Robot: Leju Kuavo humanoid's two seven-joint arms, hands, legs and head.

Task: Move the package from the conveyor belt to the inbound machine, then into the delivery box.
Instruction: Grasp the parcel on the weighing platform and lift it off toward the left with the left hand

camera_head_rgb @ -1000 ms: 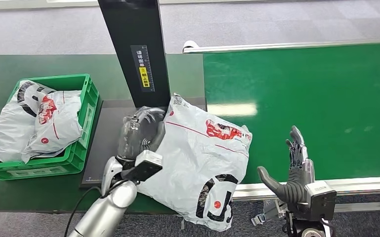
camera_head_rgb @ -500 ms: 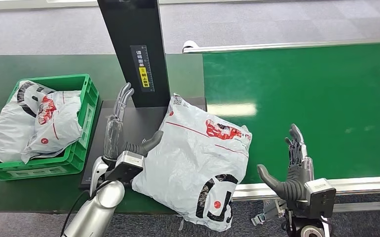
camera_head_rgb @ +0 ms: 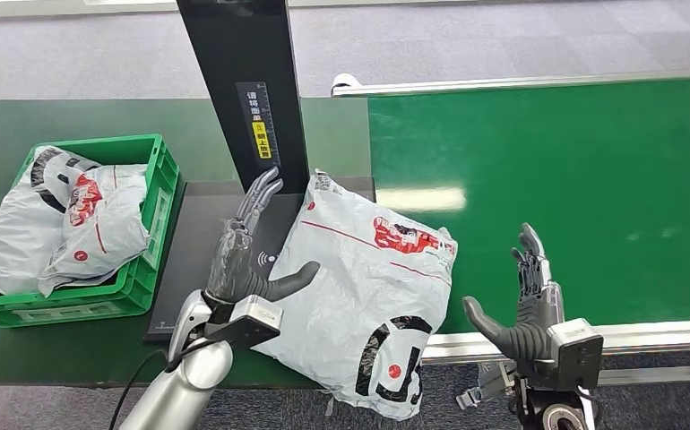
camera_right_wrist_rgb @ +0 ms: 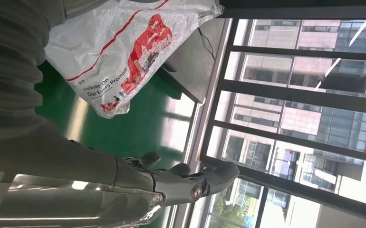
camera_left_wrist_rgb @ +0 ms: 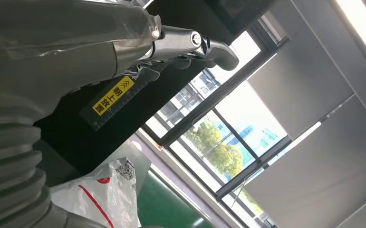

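Package (camera_head_rgb: 364, 296): we find the grey mail bag lying partly on the dark plate of the inbound machine (camera_head_rgb: 200, 260), its near end hanging over the desk edge, its far corner on the green belt (camera_head_rgb: 574, 179).
Left hand (camera_head_rgb: 250, 255): a second ago its fingers were curled against the bag's edge; now we see them straightened and spread, thumb resting at the bag's side, holding nothing.
Right hand (camera_head_rgb: 525, 309): fingers apart, empty, upright beside the belt rail, well apart from the bag; little changed.
Crate (camera_head_rgb: 149, 237): green, beside the machine, already carrying other bags.
Assessment: we judge the bag released at the machine stage; the crate transfer is not yet done.
Risk: overhanging end may slide off.
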